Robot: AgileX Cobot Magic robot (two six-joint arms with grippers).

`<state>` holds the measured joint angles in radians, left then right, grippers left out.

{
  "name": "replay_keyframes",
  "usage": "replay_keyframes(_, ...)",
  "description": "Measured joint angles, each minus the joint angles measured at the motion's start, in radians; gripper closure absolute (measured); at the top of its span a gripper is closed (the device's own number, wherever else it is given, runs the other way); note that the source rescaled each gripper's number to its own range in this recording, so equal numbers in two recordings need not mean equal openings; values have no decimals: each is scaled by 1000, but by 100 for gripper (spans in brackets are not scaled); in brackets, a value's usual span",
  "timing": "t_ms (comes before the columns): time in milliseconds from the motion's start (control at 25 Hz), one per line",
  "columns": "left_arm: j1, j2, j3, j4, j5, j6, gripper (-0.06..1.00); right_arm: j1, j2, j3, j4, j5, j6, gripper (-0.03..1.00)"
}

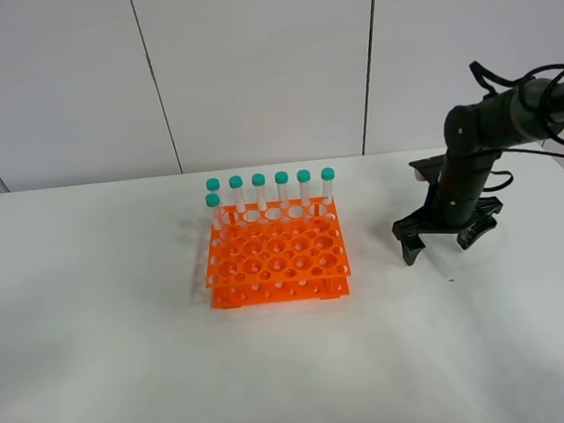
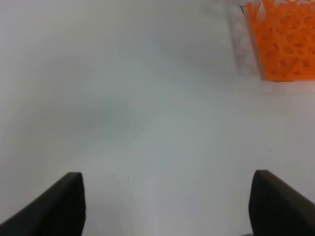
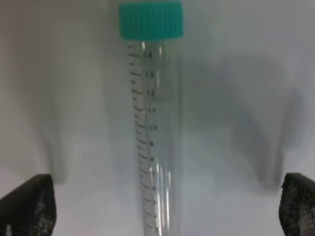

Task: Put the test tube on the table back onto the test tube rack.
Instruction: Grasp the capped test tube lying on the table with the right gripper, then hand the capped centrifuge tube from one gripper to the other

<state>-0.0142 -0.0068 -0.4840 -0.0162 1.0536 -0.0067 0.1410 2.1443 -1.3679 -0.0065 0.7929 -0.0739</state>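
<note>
Now the right claw hangs spread over the test tube, which lies flat on the surface between the test tube rack and the right edge. It should sink straight down and pinch the barrel near the teal cap, squarely, so the slim tube cannot roll. The left claw, also spread and empty, should stay clear.

test tube rack: 1 | racked tubes: 7 | loose test tube: 1

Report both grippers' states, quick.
Left gripper: open, holding nothing.
Right gripper: open above the test tube, not gripping it.
</note>
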Motion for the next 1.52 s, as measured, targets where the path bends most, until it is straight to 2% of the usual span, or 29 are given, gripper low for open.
replay_keyframes(160,0,0,0,0,0,0,0,0,20,0,-4,5,0,-1)
replay_keyframes(240,0,0,0,0,0,0,0,2,20,0,-7,5,0,4)
replay_keyframes(280,0,0,0,0,0,0,0,5,20,0,-7,5,0,12)
replay_keyframes(360,0,0,0,0,0,0,0,7,21,0,-11,5,0,37)
replay_keyframes(480,0,0,0,0,0,0,0,8,21,0,-12,5,0,93)
replay_keyframes(520,0,0,0,0,0,0,0,8,21,0,-14,4,0,97)
replay_keyframes(560,0,0,0,0,0,0,0,8,21,0,-17,5,0,93)
replay_keyframes(800,0,0,0,0,0,0,0,8,2,0,-20,5,0,94)
replay_keyframes(1320,0,0,0,0,0,0,0,8,-453,-13,-43,153,-19,94)
replay_keyframes(1520,0,0,0,0,0,0,0,9,-676,154,-15,148,-19,94)
